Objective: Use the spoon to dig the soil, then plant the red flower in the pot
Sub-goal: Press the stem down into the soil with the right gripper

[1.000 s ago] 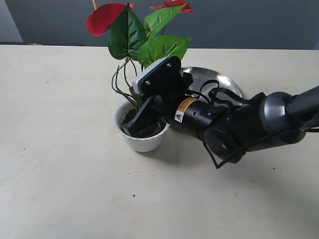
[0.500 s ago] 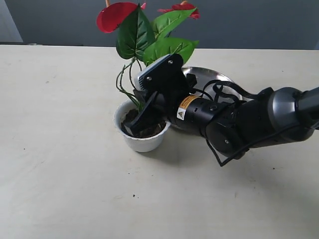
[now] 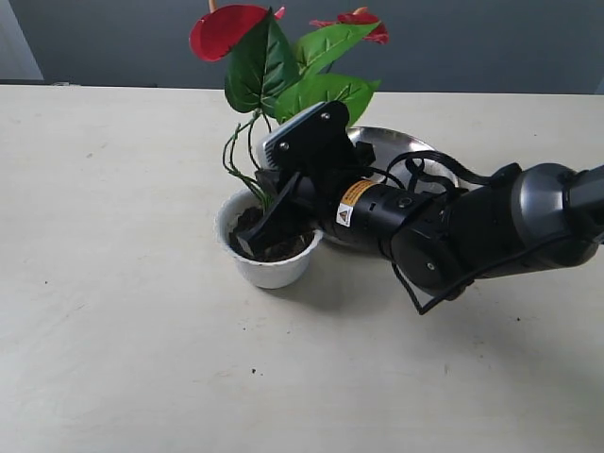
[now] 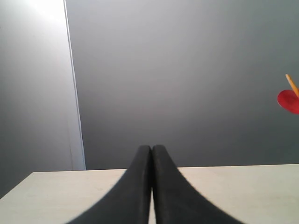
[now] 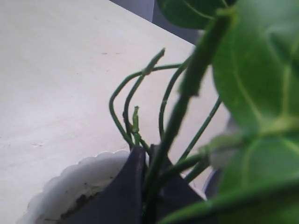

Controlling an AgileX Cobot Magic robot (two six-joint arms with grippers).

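The white scalloped pot stands on the table with dark soil inside. My right gripper reaches into the pot from the right, shut on the bundled stems of the red flower, which rises upright with green leaves above the arm. In the right wrist view the gripper pinches the green stems over the pot rim. My left gripper is shut and empty, away from the pot, with one red bloom at the frame edge. The spoon is not visible.
A round steel plate lies behind the right arm, mostly covered by it. The pale table spreads wide to the left of and in front of the pot. A few soil crumbs lie in front of the pot.
The flower has shifted slightly to the right and stands more upright with the right gripper still on its stems in the pot. The left gripper view has no earlier frame.
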